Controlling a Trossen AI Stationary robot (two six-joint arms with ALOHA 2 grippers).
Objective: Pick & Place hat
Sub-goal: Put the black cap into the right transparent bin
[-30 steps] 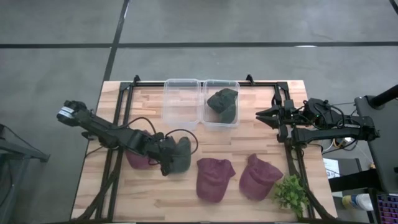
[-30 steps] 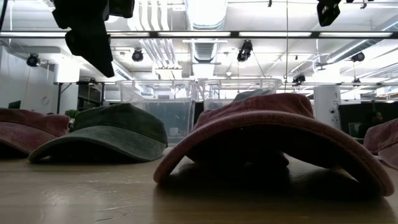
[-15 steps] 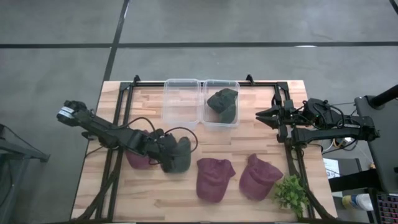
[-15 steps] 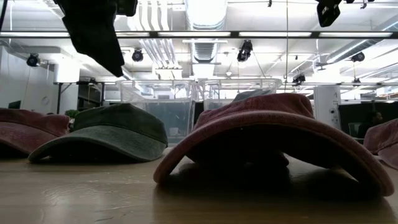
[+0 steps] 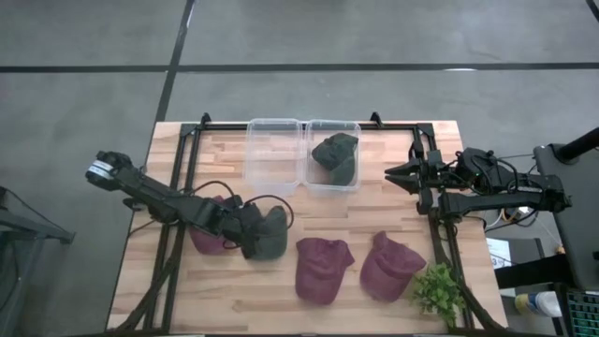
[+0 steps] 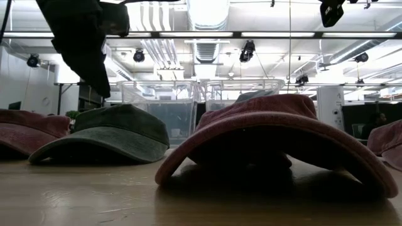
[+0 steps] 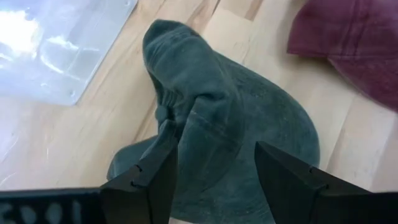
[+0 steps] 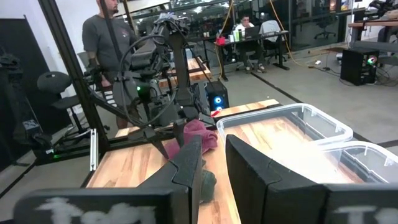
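Above green hat [image 5: 265,234] on table [image 5: 374,285] — my left pincer [image 7: 214,171] half open, straddling crown, nothing gripped yet. Risk: fingers catch only loose fold, cloth slips on lift; red hat [image 5: 209,238] lies just beside, could snag. Open boards toward clear bins [image 5: 301,154] give room. Right pincer [image 5: 398,174] parked at table's right edge, nearly closed, empty.

left gripper [image 7: 214,177] half open over green hat [image 7: 230,130], seemingly not touching, maroon hat [image 7: 354,37] beside
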